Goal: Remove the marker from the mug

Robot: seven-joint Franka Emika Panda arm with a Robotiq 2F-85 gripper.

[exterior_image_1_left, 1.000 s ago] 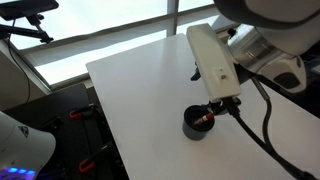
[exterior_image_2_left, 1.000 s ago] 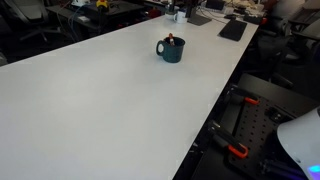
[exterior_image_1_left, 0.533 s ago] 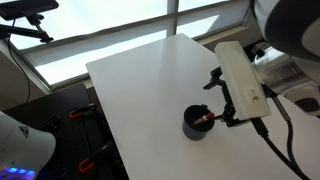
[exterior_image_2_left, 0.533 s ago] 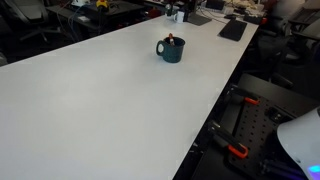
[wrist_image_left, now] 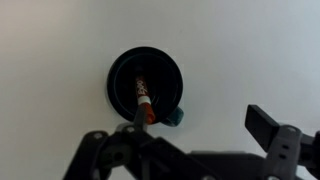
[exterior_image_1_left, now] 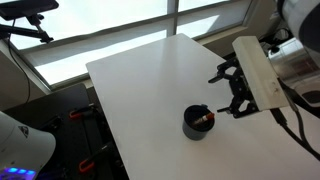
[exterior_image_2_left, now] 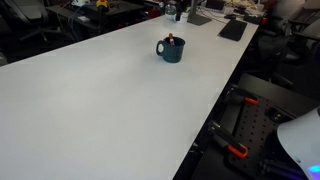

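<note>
**Gripper open beside mug, marker in mug**

In an exterior view the gripper (exterior_image_1_left: 227, 90) hangs above the white table (exterior_image_1_left: 130, 80), at about 2 o'clock from the mug (exterior_image_1_left: 196, 124) and apart from it. Its fingers (exterior_image_1_left: 219, 73) are spread wide and hold nothing. The marker (exterior_image_1_left: 205, 119) sits inside the mug, red-orange end up near the rim.

In the wrist view the mug (wrist_image_left: 128, 72) is seen from above, its handle at 5 o'clock. The marker (wrist_image_left: 144, 103) leans toward the rim at 6 o'clock. The dark fingers (wrist_image_left: 271, 127) show along the bottom edge, below the mug.

In an exterior view the mug (exterior_image_2_left: 171, 51) stands far down the table (exterior_image_2_left: 100, 100), with the marker (exterior_image_2_left: 170, 40) sticking out of its top.
</note>
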